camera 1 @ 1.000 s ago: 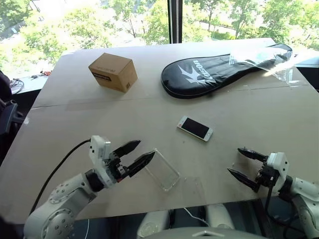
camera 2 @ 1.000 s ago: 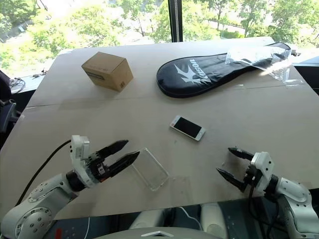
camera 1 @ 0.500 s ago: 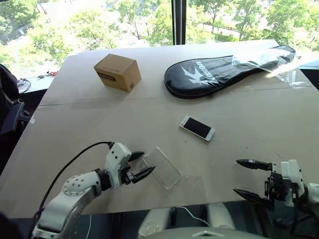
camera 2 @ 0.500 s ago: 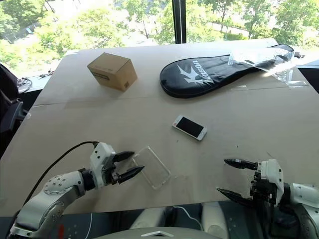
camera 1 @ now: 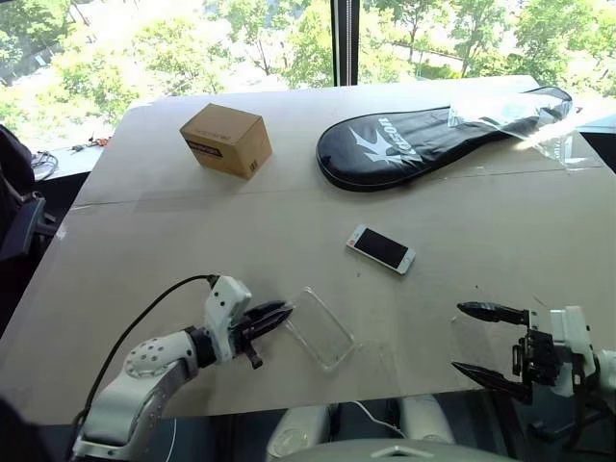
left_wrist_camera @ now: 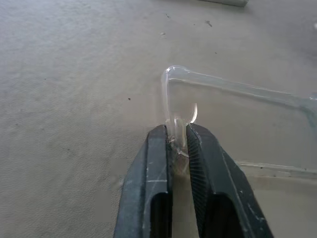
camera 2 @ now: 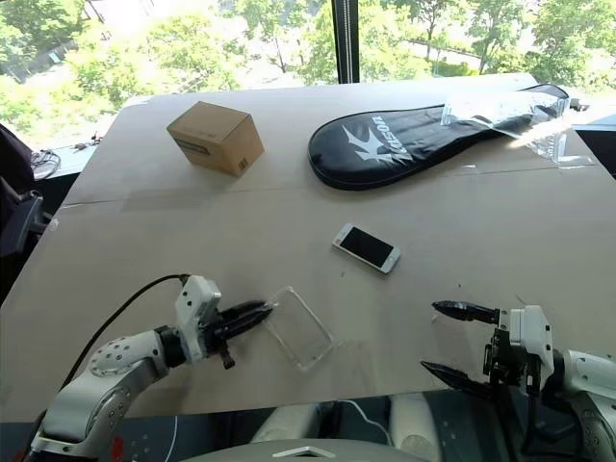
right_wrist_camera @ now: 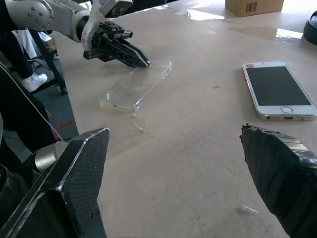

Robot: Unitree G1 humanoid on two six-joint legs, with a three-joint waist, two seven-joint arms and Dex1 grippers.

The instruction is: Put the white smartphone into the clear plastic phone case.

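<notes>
clear thin-rimmed plastic phone case (left_wrist_camera: 233, 116) pinched at its edge by left gripper (left_wrist_camera: 178, 141); right gripper (camera 1: 481, 342) spread wide.

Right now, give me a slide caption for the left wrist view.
Left gripper pinches the clear plastic phone case by its rim on the table.

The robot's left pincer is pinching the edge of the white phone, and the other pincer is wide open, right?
Not quite. The left pincer is pinching the rim of the clear plastic phone case, as the left wrist view shows. The white smartphone lies untouched farther up the table. The right pincer is wide open, as you said.
</notes>
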